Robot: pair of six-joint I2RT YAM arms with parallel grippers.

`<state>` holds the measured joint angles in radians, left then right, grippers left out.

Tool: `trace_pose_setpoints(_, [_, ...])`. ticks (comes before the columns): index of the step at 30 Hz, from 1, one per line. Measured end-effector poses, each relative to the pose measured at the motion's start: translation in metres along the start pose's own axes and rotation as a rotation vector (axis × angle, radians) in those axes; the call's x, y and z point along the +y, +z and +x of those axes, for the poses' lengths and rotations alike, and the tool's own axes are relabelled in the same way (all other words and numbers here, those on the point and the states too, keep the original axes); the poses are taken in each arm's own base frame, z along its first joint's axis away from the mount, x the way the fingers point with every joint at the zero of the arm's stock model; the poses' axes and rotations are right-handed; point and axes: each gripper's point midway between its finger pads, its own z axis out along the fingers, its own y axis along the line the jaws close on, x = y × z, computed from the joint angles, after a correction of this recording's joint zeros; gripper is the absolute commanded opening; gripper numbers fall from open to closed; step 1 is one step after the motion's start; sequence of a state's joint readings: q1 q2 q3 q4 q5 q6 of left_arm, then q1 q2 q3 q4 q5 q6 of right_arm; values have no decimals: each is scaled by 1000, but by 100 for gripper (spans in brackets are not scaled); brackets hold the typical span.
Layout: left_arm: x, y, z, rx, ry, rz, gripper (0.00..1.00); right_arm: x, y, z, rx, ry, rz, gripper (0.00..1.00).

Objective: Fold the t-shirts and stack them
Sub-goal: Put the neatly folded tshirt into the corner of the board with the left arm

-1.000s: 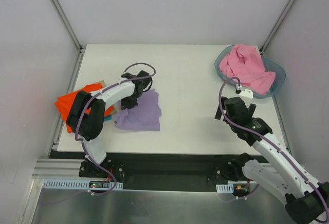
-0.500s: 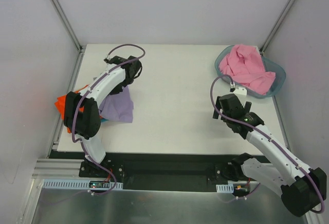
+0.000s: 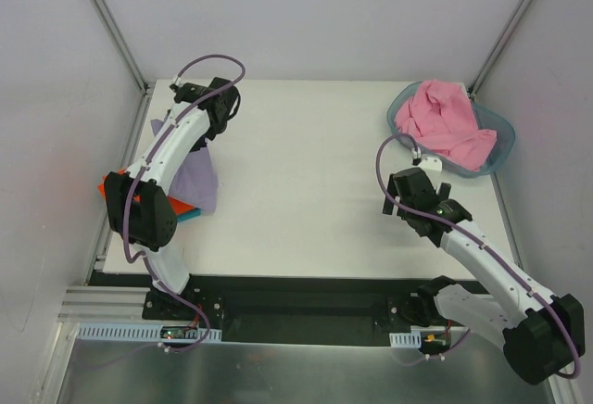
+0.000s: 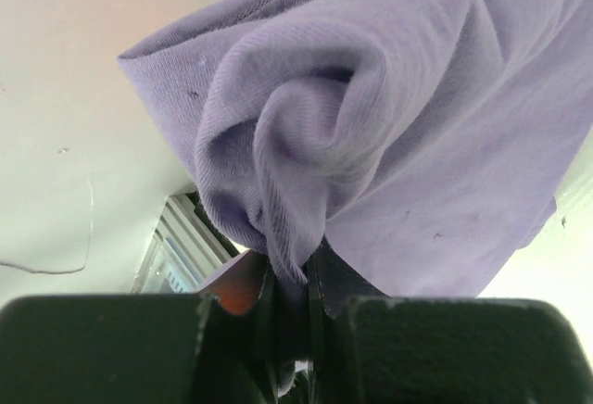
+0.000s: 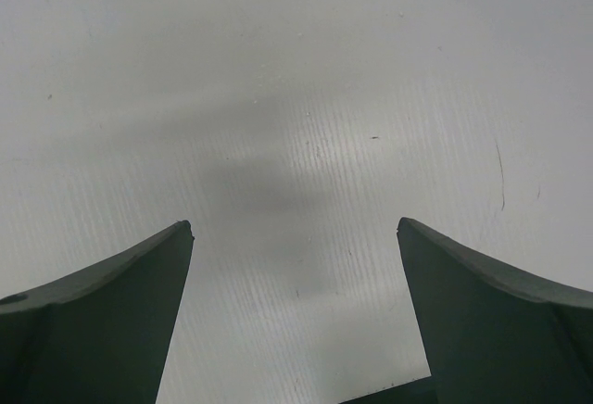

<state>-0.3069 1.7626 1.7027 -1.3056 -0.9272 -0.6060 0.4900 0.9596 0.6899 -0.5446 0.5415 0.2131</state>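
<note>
Nearest the bases, at the left edge of the table (image 3: 315,191), the orange-red shirt (image 3: 115,185) lies with a sliver of the teal shirt (image 3: 186,211) showing at its near side. This looks like the stack in the making, set by the edge so the middle is free for folding. On the right, the right gripper (image 5: 295,230) hovers over bare board with its fingers spread wide and nothing between them (probably waiting to take a corner). Further back, the lavender shirt (image 3: 200,170) hangs in a bunched drape from the left gripper (image 3: 220,107), which is pinched tight on a gathered fold of it near the far left corner. Lifting it high likely lets the cloth fall straight before it is laid down. Its lower hem hangs over or against the stack, I cannot tell which, and the left wall is close, so room is tight there. The centre is open. Farthest right, the pink shirt (image 3: 439,121) sits heaped in the basket (image 3: 498,133).
</note>
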Motion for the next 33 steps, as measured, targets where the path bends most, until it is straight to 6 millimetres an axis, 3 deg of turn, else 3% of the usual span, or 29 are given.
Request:
trace_pose_setpoints(10, [29,-7,-8,-24,-38,24,0,0,5,4,21,-12,15,97])
trace_pose_setpoints(17, [53,3,-7,-5,-110,0,1,-1,7,5,28,-15,22,97])
trace_pose_setpoints(28, [58,59,37,134,-47,-55,4,0,15,13,66,-38,41,97])
trace_pose_setpoints(33, [56,79,46,152,-50,-27,5,1,18,17,85,-46,45,97])
